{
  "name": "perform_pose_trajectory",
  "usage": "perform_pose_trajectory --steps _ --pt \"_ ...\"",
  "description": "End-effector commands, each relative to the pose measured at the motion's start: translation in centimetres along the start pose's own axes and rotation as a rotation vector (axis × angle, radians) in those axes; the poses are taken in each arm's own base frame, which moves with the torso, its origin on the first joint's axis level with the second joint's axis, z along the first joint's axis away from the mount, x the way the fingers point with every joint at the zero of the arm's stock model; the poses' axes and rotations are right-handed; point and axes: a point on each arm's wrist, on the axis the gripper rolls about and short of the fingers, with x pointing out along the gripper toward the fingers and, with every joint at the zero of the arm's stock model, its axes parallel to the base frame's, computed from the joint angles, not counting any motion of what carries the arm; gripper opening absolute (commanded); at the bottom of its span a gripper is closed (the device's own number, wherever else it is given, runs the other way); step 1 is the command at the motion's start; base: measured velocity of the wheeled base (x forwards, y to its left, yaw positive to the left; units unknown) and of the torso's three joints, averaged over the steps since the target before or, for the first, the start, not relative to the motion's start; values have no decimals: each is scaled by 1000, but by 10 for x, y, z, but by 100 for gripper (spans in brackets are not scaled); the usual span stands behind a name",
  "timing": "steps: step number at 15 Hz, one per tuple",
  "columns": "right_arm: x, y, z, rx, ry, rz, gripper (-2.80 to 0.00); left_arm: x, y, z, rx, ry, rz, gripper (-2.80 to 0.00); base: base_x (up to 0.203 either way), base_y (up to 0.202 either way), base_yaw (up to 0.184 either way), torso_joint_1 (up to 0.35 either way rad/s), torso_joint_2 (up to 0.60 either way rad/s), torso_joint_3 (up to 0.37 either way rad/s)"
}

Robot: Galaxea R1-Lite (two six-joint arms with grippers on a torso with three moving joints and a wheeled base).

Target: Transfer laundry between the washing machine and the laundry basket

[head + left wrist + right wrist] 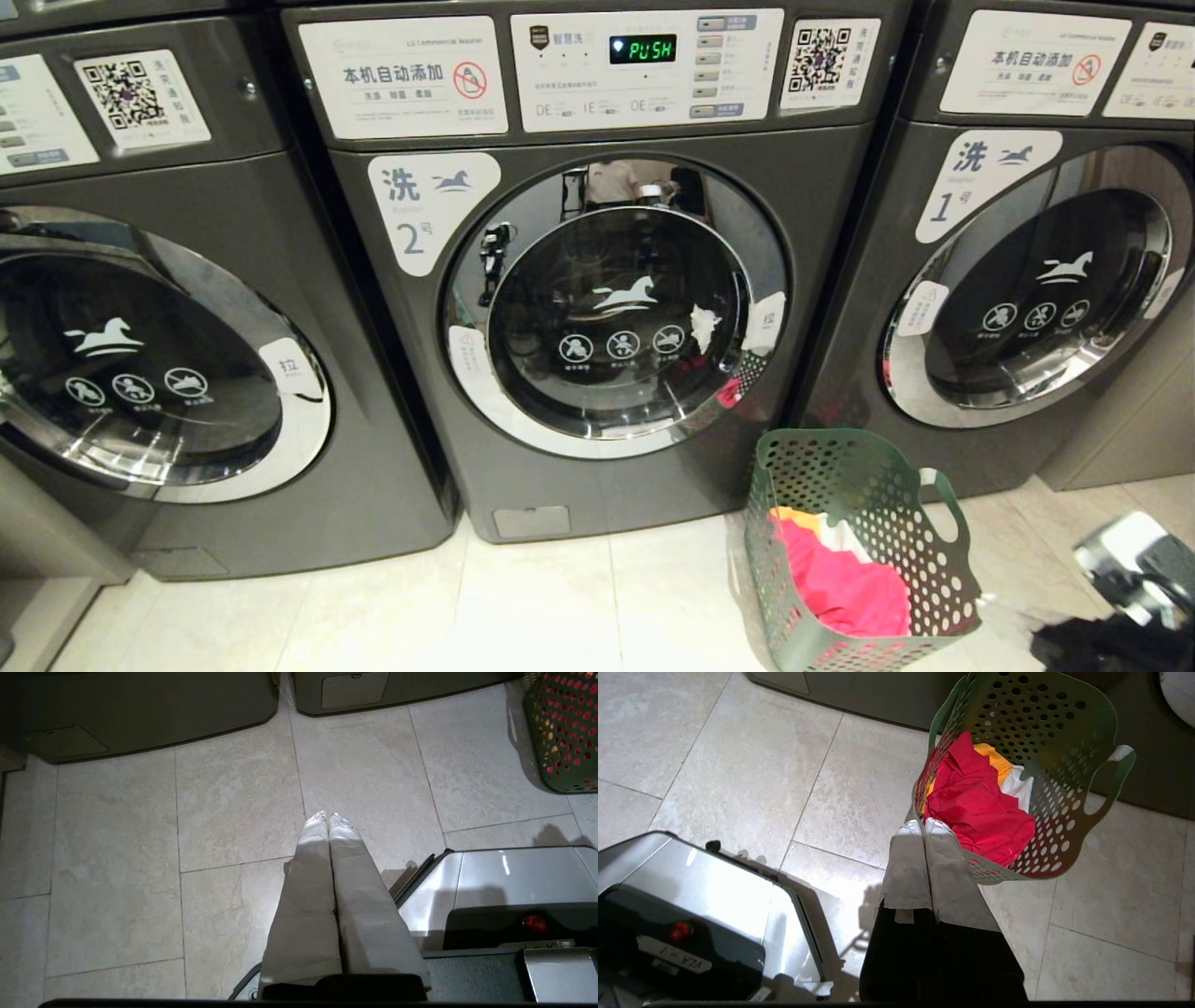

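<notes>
Tiled floor (579, 597) bears washers; laundry basket (864, 485)

- The washing machine (597, 280) loses its top to the head view's upper edge; its drum is too dark behind the glass door (616, 322) to show any contents.
- The neighbouring machines (1046, 261) are cut by the side edges.
- The laundry basket (864, 551) runs off the bottom edge, and the red garment (845, 588) covers most of the orange (994, 760) and white (1017, 791) pieces.
- The right arm (1134, 583) shows only as a blur at the lower right corner.
- The small print on the control panel (644, 70) is too fine to read.
</notes>
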Motion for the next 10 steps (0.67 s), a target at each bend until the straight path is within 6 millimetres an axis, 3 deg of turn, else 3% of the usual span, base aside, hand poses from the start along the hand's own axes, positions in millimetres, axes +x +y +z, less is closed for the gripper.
perform_pose_trajectory --steps 1,3,7,10 --pt "-61 6 -33 -4 -162 -23 -280 16 -1 -18 -4 14 -7 -280 0 0 0 0 0 0" --pt "-75 11 -61 6 -93 -8 -280 15 0 -4 -11 -40 -9 -280 0 0 0 0 0 0" --pt "-77 11 -75 100 40 -138 -280 14 0 -5 -14 -57 15 -280 0 0 0 0 0 0" --pt "-89 15 -82 111 -110 -214 -280 9 0 -7 -6 -129 4 -280 0 0 0 0 0 0"
